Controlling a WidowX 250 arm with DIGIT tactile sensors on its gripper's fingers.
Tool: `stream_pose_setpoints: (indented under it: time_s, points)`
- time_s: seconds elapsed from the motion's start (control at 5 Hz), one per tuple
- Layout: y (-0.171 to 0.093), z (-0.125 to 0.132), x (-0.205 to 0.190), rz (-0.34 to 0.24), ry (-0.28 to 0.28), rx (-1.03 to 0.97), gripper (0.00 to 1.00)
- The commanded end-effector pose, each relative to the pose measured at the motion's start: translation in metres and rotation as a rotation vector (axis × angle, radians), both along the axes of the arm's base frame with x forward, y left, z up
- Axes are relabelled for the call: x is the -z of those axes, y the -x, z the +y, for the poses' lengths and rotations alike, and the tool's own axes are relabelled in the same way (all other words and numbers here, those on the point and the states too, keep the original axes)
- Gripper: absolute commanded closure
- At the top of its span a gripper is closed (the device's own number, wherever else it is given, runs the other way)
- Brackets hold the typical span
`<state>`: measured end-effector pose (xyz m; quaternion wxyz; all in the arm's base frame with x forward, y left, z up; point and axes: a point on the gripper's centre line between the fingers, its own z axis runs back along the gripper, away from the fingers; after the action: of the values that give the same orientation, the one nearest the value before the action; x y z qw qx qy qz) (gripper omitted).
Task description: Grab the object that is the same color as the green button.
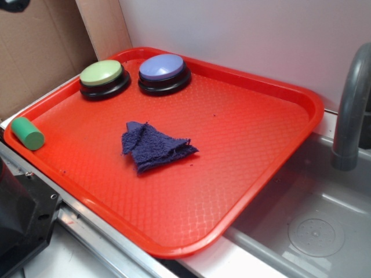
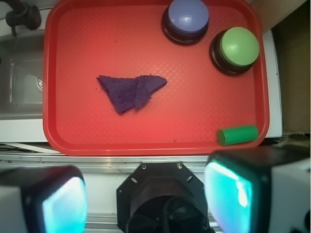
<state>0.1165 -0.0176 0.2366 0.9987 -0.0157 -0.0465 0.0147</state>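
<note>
The object, a small green cylinder [image 1: 27, 133], lies on its side at the left corner of the red tray [image 1: 243, 133]. In the wrist view the cylinder [image 2: 237, 135] rests by the tray's [image 2: 87, 48] lower right rim. The green button [image 1: 102, 74] stands at the tray's far corner, also seen from the wrist [image 2: 238, 47]. My gripper [image 2: 146, 199] is open and holds nothing. It hovers off the tray's near edge, and its right finger [image 2: 233, 194] is just below the cylinder in the picture. The gripper does not show clearly in the exterior view.
A blue-purple button [image 1: 163, 68] stands beside the green one. A crumpled dark blue cloth [image 1: 153, 146] lies mid-tray. A grey sink [image 1: 316, 231] with a faucet [image 1: 351, 110] lies to the right. The black robot base [image 2: 160, 199] sits beneath the gripper. Cardboard walls stand behind.
</note>
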Motion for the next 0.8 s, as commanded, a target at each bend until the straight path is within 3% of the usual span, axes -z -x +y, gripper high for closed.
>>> stream_pose_setpoints:
  time_s: [0.0, 0.6]
  points:
    - [0.0, 0.0, 0.0, 0.0, 0.0, 0.0, 0.0]
    - [-0.003, 0.041, 0.04, -0.071, 0.094, -0.565, 0.0]
